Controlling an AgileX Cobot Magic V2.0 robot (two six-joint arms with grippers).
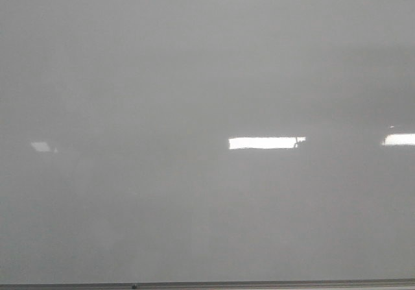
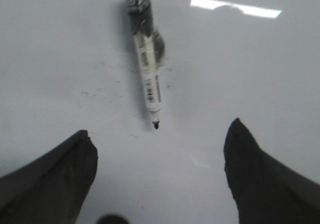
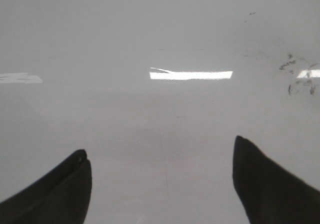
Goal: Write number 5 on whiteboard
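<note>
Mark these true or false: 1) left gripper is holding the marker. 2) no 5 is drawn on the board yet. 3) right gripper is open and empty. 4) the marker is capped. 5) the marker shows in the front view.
1) False. The left gripper is open; the white-barrelled black-ended marker pen lies beyond its fingertips, untouched.
2) True. The glossy pale grey whiteboard shows only light reflections and faint smudges.
3) True. The right gripper is open with nothing between its fingers.
4) False. Its dark tip is bare.
5) False. Only the left wrist view shows it.
</note>
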